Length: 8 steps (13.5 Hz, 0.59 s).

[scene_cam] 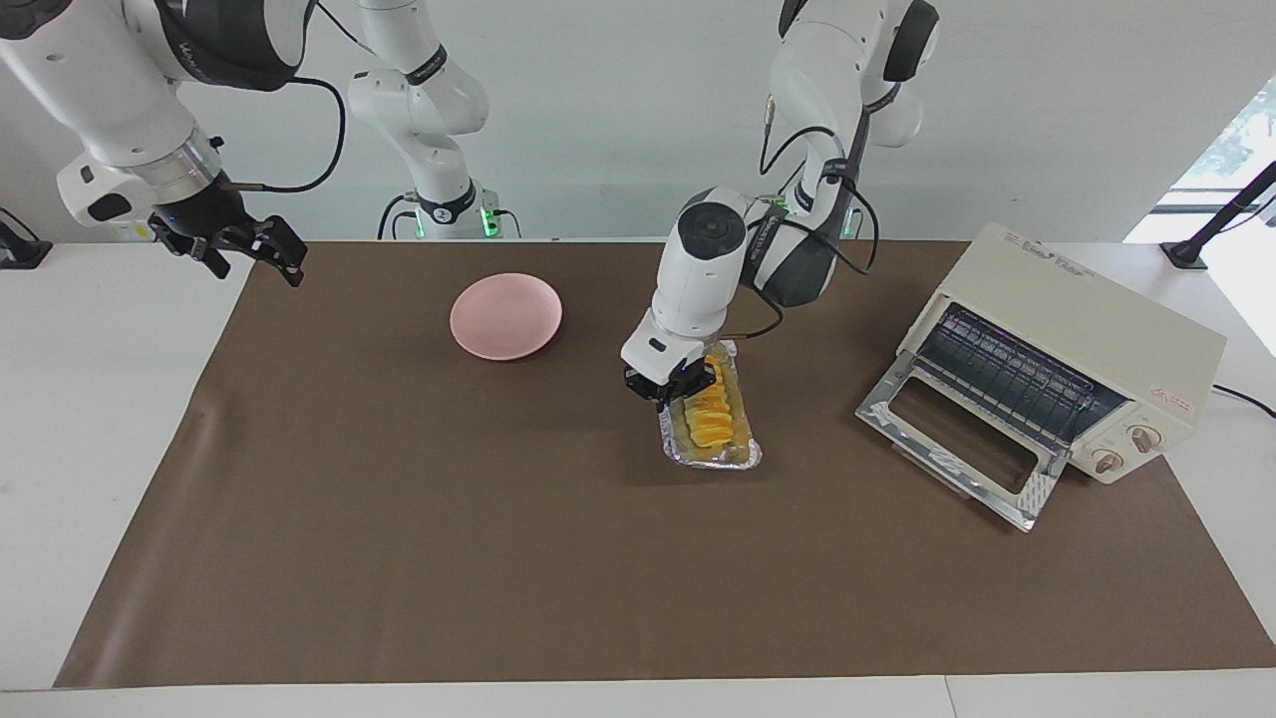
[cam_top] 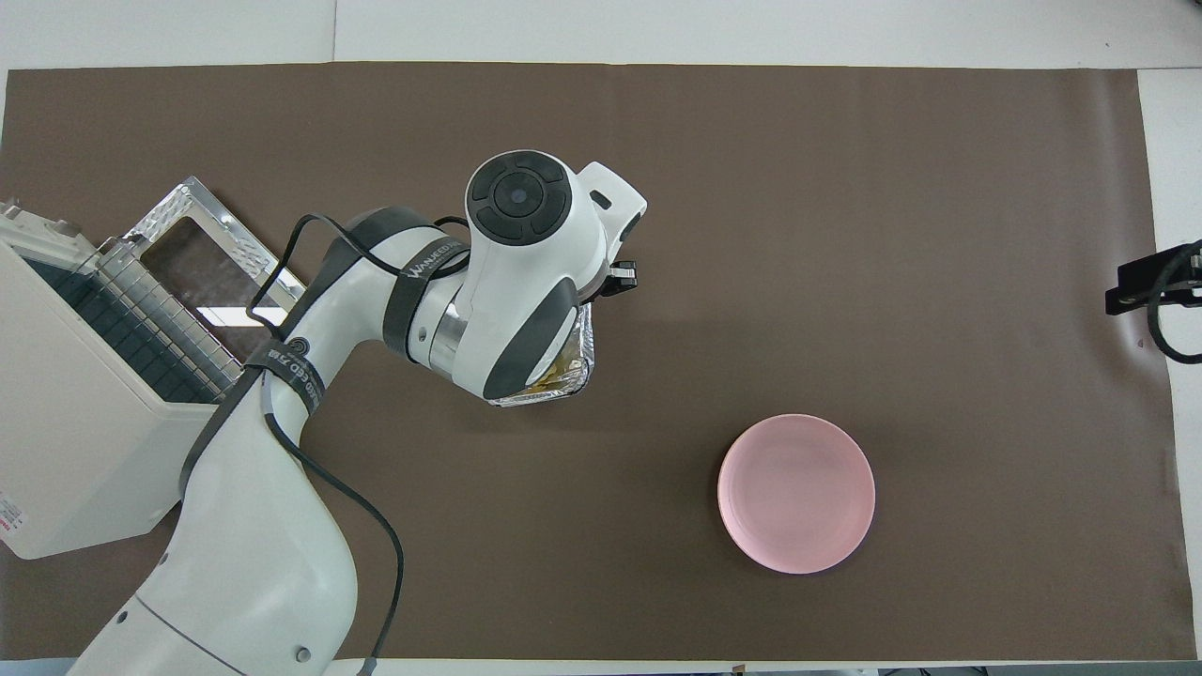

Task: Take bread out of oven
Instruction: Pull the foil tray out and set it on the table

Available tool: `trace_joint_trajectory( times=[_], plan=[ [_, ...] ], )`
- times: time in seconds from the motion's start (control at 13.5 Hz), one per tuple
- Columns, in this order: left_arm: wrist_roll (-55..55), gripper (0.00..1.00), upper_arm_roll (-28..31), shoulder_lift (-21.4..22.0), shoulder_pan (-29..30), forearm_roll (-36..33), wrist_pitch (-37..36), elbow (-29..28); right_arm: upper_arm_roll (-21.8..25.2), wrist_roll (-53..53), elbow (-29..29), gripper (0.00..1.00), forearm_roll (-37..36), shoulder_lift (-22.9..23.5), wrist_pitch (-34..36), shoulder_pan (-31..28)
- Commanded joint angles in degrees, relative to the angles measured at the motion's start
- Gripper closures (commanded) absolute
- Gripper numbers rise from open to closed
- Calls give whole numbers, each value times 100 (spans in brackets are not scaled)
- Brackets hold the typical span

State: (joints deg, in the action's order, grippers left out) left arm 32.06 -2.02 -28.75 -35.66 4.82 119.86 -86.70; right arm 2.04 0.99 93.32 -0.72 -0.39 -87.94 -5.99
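Two arms seen: left jaws (scene_cam: pixel 666 391) clamped on the foil tray (scene_cam: pixel 710 451) rim, bread (scene_cam: pixel 710 409) inside near mid-desk, long axis toward the robots' edge, well clear of the oven (scene_cam: pixel 1057 359); right jaws (scene_cam: pixel 249 254) wide, waiting over the mat's side edge.

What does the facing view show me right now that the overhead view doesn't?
Facing view only: the bread in full, lying in the foil tray, with the left tool shut on the tray's rim, and the oven's two knobs. It also shows the right tool whole, waiting open over the table edge at the right arm's end.

Both views: the tray's spot relative to the plate: farther from the robots and toward the left arm's end. The left arm covers the bread in the overhead view.

Both: pink plate, the oven with its door folded down, and the foil tray out on the mat.
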Motion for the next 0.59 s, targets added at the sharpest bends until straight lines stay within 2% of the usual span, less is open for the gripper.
trace_joint_trajectory(
  times=[0.0, 0.3, 0.37, 0.45, 0.52],
  plan=[
    [-420, 100, 87, -253, -169, 151, 458, -4, -63, -108, 143, 0, -60, -120, -12, -87],
    [-376, 100, 79, -324, -503, 177, 609, -136, -63, -152, 266, 0, -34, -199, -12, -96],
    [-315, 43, 87, -324, -494, 229, 618, -84, -72, -152, 275, 0, -16, -199, -4, -87],
    [-210, 0, 105, -333, -512, 456, 583, 56, -72, -195, 283, 0, -7, -207, 5, -52],
    [-131, 0, 105, -359, -503, 589, 513, 188, -81, -413, 370, 0, 1, -260, 66, -34]
  ],
)
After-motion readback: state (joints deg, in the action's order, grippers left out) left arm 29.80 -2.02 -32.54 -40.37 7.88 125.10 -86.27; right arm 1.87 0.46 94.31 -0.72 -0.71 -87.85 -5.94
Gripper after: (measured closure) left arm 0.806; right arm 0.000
